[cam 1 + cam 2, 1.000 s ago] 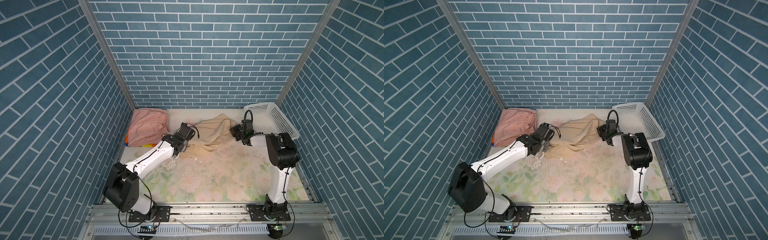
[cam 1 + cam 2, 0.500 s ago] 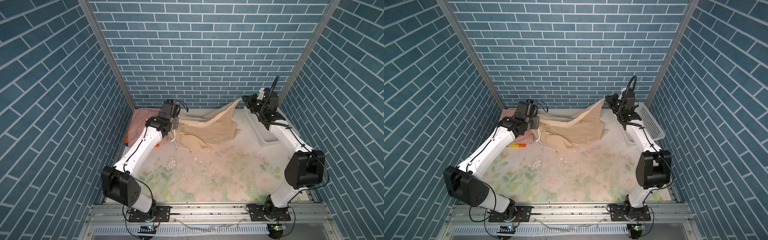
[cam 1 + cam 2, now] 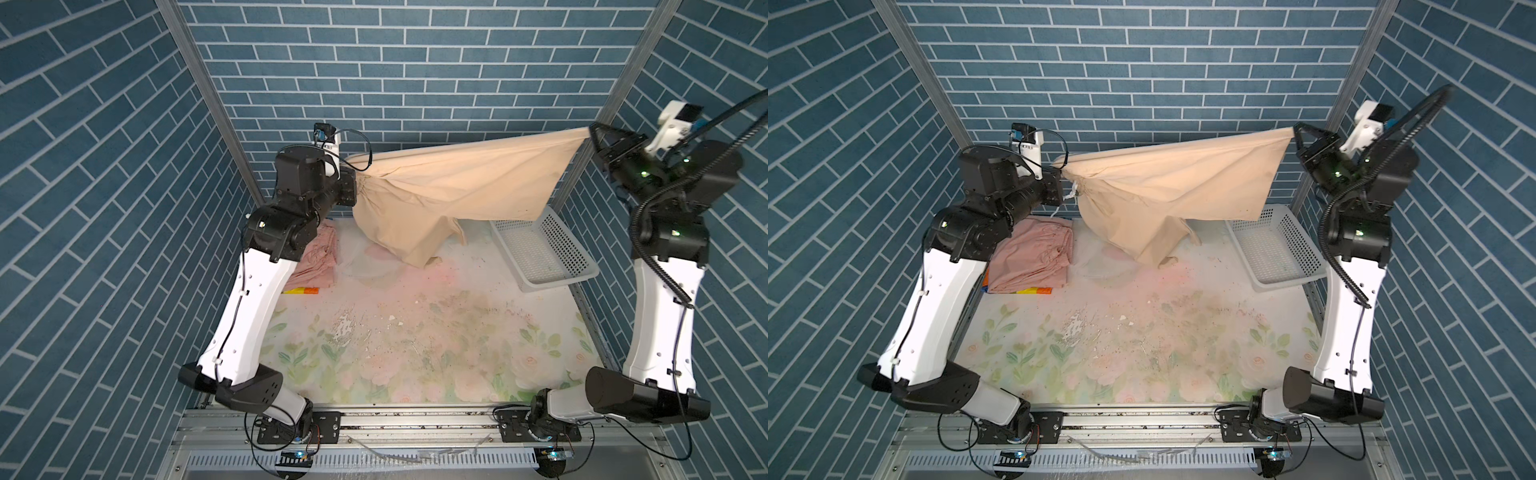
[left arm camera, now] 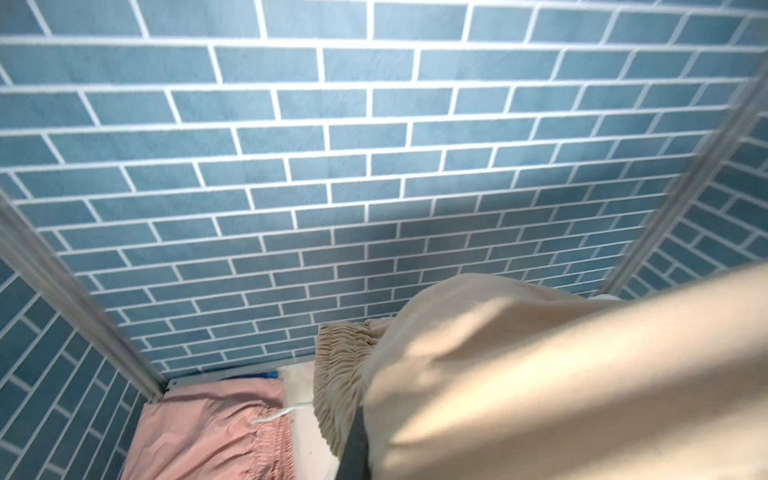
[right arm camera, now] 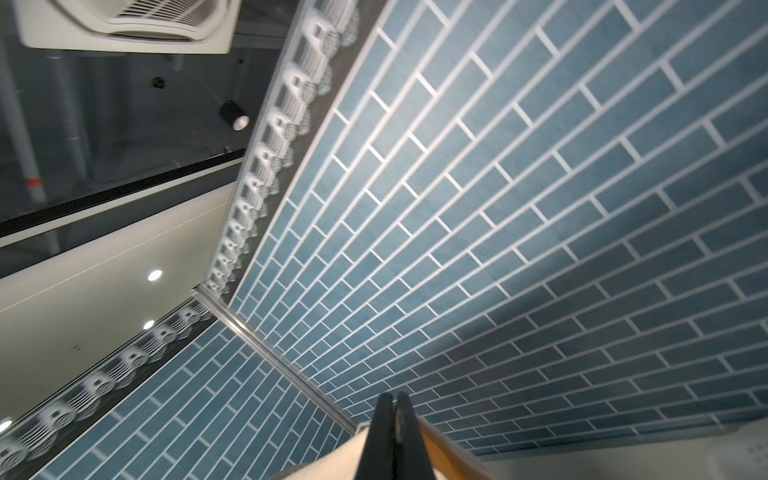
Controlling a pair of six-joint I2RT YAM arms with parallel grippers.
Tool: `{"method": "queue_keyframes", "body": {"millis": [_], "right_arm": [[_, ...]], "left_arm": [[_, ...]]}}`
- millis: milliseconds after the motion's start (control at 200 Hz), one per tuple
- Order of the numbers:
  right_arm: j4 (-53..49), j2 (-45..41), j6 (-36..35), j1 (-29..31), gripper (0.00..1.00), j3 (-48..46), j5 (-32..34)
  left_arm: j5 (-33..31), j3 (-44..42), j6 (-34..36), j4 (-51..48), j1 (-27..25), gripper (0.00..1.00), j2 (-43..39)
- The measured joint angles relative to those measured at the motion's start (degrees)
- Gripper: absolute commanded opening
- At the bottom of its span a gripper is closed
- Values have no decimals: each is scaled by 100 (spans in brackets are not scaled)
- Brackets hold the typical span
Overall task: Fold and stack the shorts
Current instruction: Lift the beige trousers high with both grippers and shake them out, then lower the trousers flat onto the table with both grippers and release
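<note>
Nearest to us, the flowered mat [image 3: 415, 365] lies bare between the two arm bases, with worn patches and small flecks around its middle.

Farther back on the left, we see a thin sliver of the rainbow-striped shorts [image 3: 1034, 291] showing at the near edge of the pink shorts [image 3: 1034, 257], which lie on top of them; both rest on the mat in the far left corner. In the left wrist view the pink shorts [image 4: 208, 432] lie below the raised cloth. On the far right stands the white perforated basket [image 3: 557, 282], against the right wall.

Above the far half of the mat, the beige shorts [image 3: 457, 187] hang in the air, stretched between the two arms. The left gripper [image 3: 1060, 176] is clamped on the gathered waistband [image 4: 340, 374], with the white drawstring [image 3: 1073, 193] dangling just beside it. The right gripper [image 3: 592, 133] sits higher and close to the far right corner post, so the top edge of the cloth slopes up from left to right. In the right wrist view we see its two dark fingers [image 5: 380, 432] pressed together with beige cloth pinched between them. One leg of the shorts is spread out flat towards the right, above the far end of the basket. The other droops in the middle, and we cannot tell whether its lowest fold touches the mat.
</note>
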Motion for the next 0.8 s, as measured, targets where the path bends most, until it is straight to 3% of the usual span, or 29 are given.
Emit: {"method": "queue_keyframes", "body": {"millis": [200, 405, 620, 800], "right_arm": [[586, 144, 1051, -1187, 0, 1266, -1084], [645, 1235, 1366, -1161, 0, 2881, -1517], [-1091, 2496, 7, 17, 0, 3193, -1110], [-2612, 3904, -1259, 828, 0, 2337, -101]], "left_arm": [[446, 1005, 11, -127, -249, 0, -428], [483, 1757, 341, -289, -125, 0, -240], [490, 872, 282, -691, 407, 0, 688], [197, -109, 208, -1106, 691, 0, 1921]]}}
